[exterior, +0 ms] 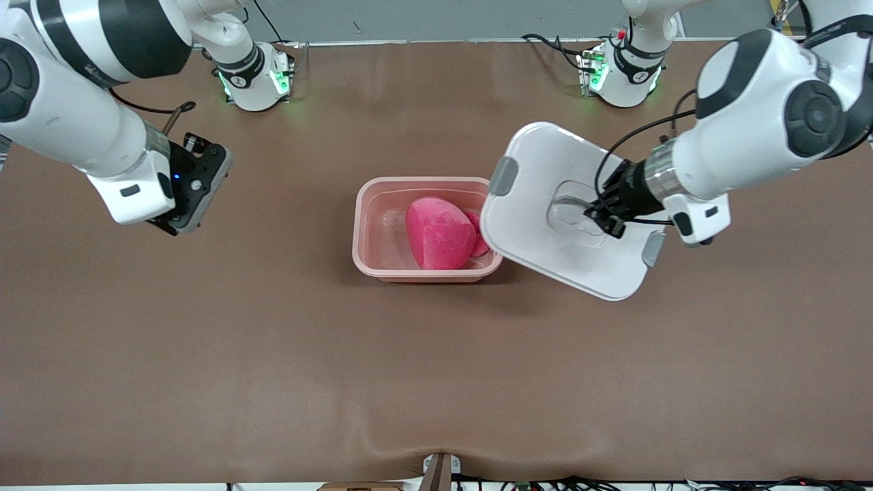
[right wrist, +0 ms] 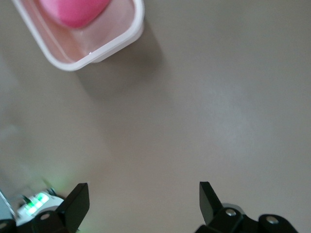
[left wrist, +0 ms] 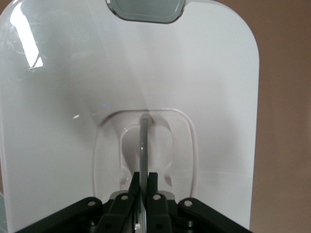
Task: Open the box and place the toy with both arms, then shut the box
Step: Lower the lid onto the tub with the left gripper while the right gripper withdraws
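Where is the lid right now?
The lid is off the box, held up by its centre handle in the shut left gripper, tilted over the box's edge toward the left arm's end of the table, partly covering the toy inside.

Both arms (exterior: 75, 116) have white shells with dark grey joint sections and round dark joint caps. Black cables loop along the left arm (exterior: 764, 123) wrist, beside a silver flange ring. Bases (exterior: 256, 75) glow green. Grippers black; silver screws on the finger links (left wrist: 155, 196).
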`<state>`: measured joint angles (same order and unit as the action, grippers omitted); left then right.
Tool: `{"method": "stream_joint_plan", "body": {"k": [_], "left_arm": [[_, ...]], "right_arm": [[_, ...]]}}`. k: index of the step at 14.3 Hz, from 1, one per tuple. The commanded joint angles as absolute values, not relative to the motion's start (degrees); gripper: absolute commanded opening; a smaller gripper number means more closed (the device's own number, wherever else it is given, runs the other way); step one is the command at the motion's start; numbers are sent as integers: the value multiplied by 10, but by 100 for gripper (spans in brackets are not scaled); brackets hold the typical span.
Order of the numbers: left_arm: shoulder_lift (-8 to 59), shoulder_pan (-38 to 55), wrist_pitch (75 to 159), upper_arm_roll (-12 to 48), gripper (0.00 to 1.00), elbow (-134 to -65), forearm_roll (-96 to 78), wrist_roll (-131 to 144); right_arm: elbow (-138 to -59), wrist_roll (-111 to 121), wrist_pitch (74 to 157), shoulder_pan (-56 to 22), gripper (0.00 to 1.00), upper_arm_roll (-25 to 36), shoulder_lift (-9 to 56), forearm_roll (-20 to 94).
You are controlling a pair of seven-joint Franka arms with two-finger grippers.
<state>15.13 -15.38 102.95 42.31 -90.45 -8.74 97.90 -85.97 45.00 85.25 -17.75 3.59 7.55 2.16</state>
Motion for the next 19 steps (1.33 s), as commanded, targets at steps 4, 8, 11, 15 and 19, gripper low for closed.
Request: {"method": "stream_joint_plan", "body": {"k": [4,8,11,15,19], "left_arm": [[213,-27,1166,419,0,-902,-11,1207],[263,47,1209,418,0,-896,127,1359],[281,88,1216,417,0,-896,198,1451],[295,127,1221,417,0,-900,270,1541],[321,158,1222,417,0,-898,347,1626]], "right_arm": [[-884,317,846,-99,100,23,12,30],[-892,250,857,-39,100,23,-2,30],[-891,152,857,-11,100,22,-4,26],[-889,-26,848,4,100,10,-8,31],[-885,-41,835,62,100,-49,-14,21]]}}
